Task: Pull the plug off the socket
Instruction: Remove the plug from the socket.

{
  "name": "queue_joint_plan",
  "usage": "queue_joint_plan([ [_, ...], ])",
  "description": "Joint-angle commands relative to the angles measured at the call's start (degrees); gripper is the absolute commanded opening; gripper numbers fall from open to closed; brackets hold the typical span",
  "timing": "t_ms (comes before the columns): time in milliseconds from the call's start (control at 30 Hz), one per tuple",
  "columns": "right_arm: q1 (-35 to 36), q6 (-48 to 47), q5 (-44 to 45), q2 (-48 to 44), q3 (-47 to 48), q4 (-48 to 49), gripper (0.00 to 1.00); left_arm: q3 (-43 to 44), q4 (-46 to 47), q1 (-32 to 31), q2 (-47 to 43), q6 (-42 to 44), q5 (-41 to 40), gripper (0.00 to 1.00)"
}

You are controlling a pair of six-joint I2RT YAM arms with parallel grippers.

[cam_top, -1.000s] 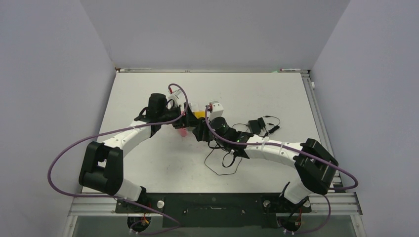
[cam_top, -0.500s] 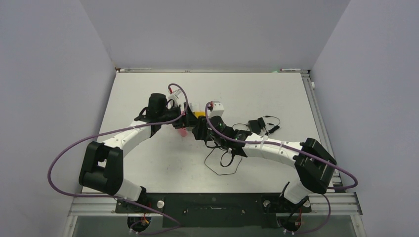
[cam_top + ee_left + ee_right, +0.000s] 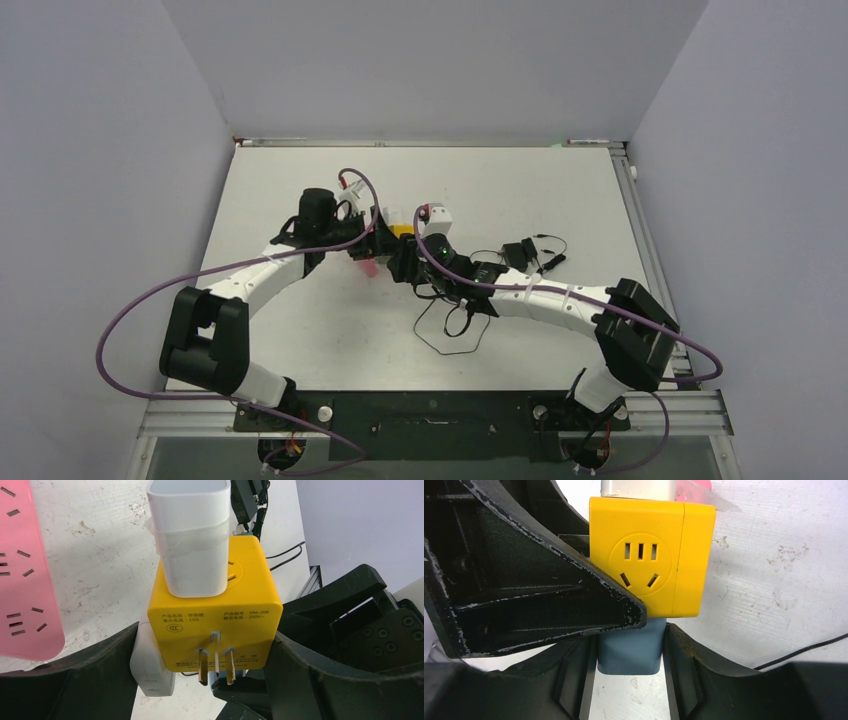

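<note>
Left wrist view: grips the yellow socket cube [image 3: 215,615] between the left fingers [image 3: 95,675], one black pad against its right flank. Holds it up off the surface [image 3: 100,555], metal prongs on the near face pointing at the lens, small printed text above them. On the cube's upper face, seated: a white plug [image 3: 190,535] with a band of clear tape round it. Against the low left corner of the cube, between it and the other pad: a second white block [image 3: 150,665]. Off to the left, flat on the surface: a pink power strip [image 3: 25,580].

Right wrist view: pinches the grey-blue plug [image 3: 629,647] between the right fingers [image 3: 681,670], closed snug on both of its sides. Keeps the plug's top touching the underside of the yellow socket cube, not yet pulled off. Above the grip, facing the lens: a round socket face with five slots. Across the left half of this view, against the cube: one of the left fingers.

Top external view: brings both arms together just left of the surface's middle, fingers meeting at the yellow socket cube. Well apart to the right: a black adapter [image 3: 518,252]. Below the right forearm, looped on the surface: a thin black cable [image 3: 450,335].
</note>
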Motion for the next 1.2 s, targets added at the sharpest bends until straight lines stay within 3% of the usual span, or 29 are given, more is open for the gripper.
queue_joint_plan([
  [0, -0.47, -4.17, -2.19, -2.81, 0.49, 9.14, 0.05, 2.99, 1.96, 0.59, -0.96, 3.20, 0.62, 0.00],
  [400, -1.28, -13.37, -15.04, -6.56, -3.07, 14.94, 0.05, 4.16, -1.85, 0.62, -0.68, 5.58, 0.96, 0.00],
  [667, -1.41, -13.93, -16.27, -6.77, -3.41, 15.67, 0.05, 4.09, -2.06, 0.66, -0.62, 5.76, 0.93, 0.00],
  [1167, -1.21, -3.03, -2.44, -3.97, -1.54, 8.26, 0.05, 2.24, 0.19, 0.62, -2.48, 4.09, -2.10, 0.00],
])
